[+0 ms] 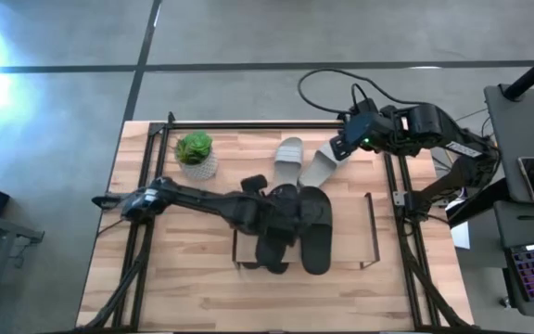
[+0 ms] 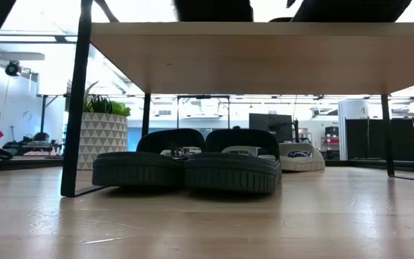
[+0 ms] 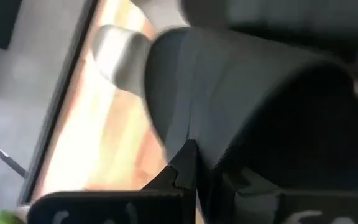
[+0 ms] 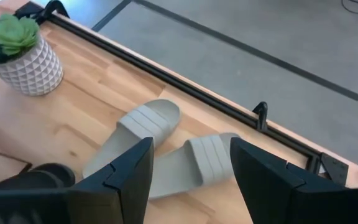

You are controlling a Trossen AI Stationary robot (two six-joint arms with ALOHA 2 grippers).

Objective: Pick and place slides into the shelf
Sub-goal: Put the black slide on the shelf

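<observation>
Left claw [image 1: 281, 218] clamped on a black slide [image 1: 276, 243] over the shelf [image 1: 371, 243], right claw [image 1: 341, 148] half open above the grey slides [image 1: 318, 169] at 1 o'clock; light, flexible foam, best pinched at strap.

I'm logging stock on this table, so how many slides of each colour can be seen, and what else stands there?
Light grey slides: 2
Black slides: 4
Potted plant: 1
Shelf: 1
Total: 8
</observation>
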